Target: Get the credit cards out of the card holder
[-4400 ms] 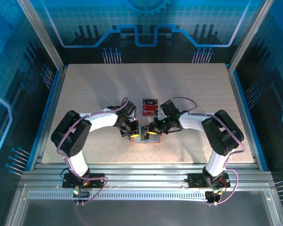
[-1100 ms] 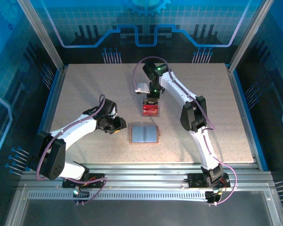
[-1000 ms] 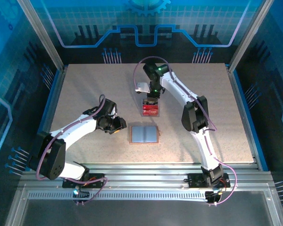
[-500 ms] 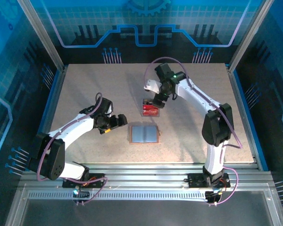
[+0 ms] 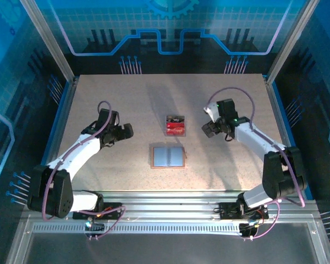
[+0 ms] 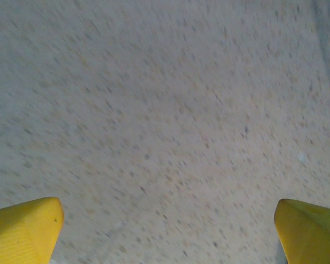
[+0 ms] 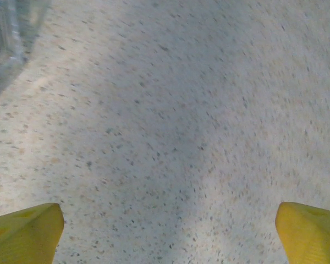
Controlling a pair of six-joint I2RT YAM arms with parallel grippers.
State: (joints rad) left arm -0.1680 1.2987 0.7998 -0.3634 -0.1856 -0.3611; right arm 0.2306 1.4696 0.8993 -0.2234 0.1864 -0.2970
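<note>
The card holder [image 5: 168,157] lies open and flat at the table's middle, pale grey-blue inside with a brown rim, and no card shows on it. Red credit cards [image 5: 175,128] lie in a clear plastic container [image 5: 183,125] just behind it, with a dark one at their far end. My left gripper [image 5: 127,131] hovers left of the holder, open [image 6: 168,234], over bare table. My right gripper [image 5: 208,131] sits right of the container, open [image 7: 168,234], its yellow fingertips [image 7: 25,231] wide apart with nothing between them.
The container's clear corner [image 7: 5,38] shows at the upper left of the right wrist view. The speckled table [image 5: 99,99] is bounded by blue rails and dark walls with blue patterns. Both arms lie low, angled inward from the near edge.
The right arm has swung from over the container to its right and drawn nearer. The left arm has pulled back leftward, away from the holder. Holder and container have not moved.
</note>
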